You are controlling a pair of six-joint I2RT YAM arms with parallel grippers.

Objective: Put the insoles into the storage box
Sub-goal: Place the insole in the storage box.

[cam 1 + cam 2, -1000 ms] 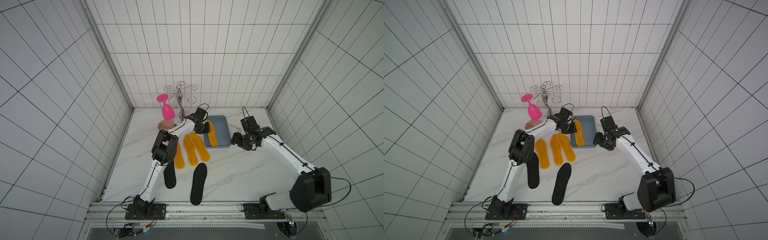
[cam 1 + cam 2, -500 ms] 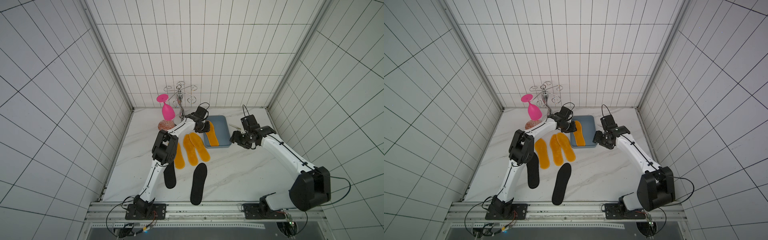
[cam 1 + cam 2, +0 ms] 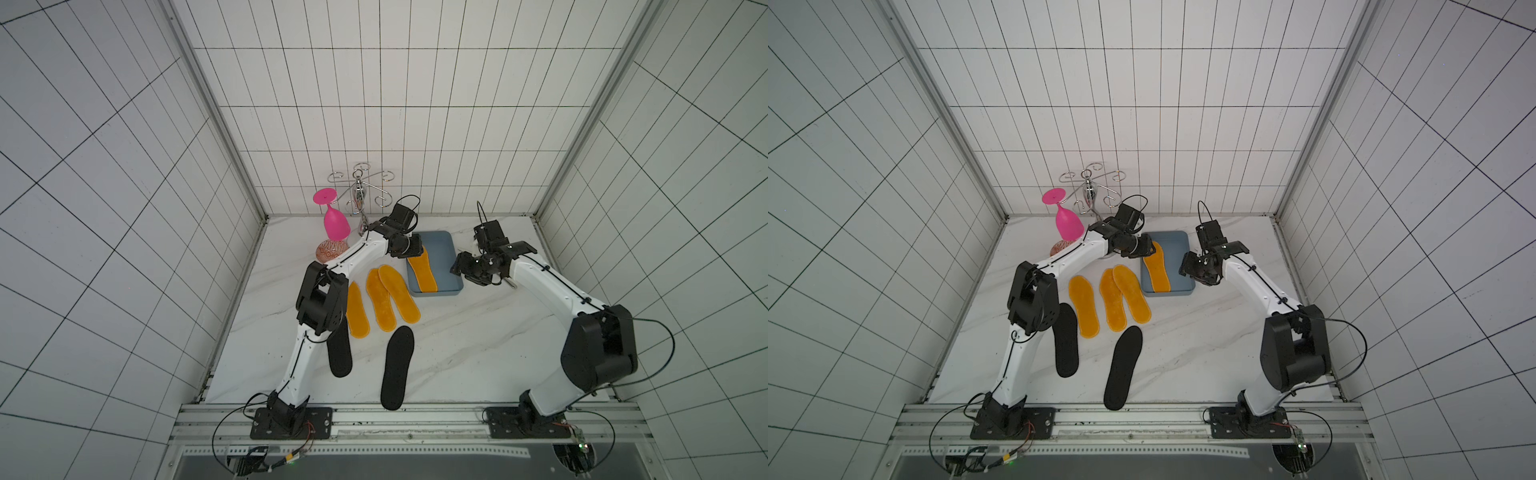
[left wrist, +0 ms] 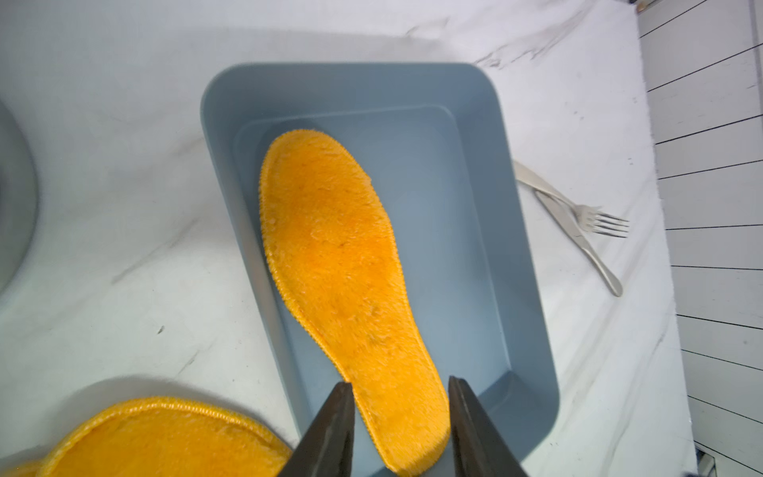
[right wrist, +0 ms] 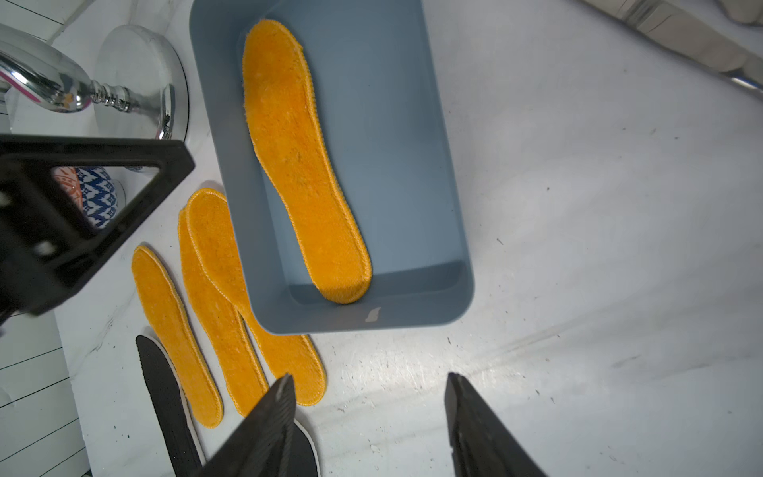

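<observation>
The blue-grey storage box (image 3: 442, 257) (image 3: 1177, 266) sits at the back middle of the table. One orange insole (image 3: 424, 274) (image 4: 338, 256) (image 5: 297, 165) lies inside it along its left wall. My left gripper (image 3: 415, 249) (image 4: 399, 382) hangs open over that insole's far end, its fingers apart on either side. Three more orange insoles (image 3: 381, 305) (image 3: 1113, 299) lie on the table left of the box. Two black insoles (image 3: 397, 368) (image 3: 340, 349) lie nearer the front. My right gripper (image 3: 457, 266) (image 5: 369, 378) is open and holds nothing, just right of the box.
An upturned pink goblet (image 3: 334, 220), a chrome rack (image 3: 359, 191) and a patterned bowl (image 3: 330, 249) stand at the back left, close to my left arm. A fork (image 4: 578, 214) and a knife lie on the table right of the box, under my right arm.
My left gripper's jaws have spread apart over the orange insole, which now lies loose in the box. My right gripper's jaws have narrowed slightly.
</observation>
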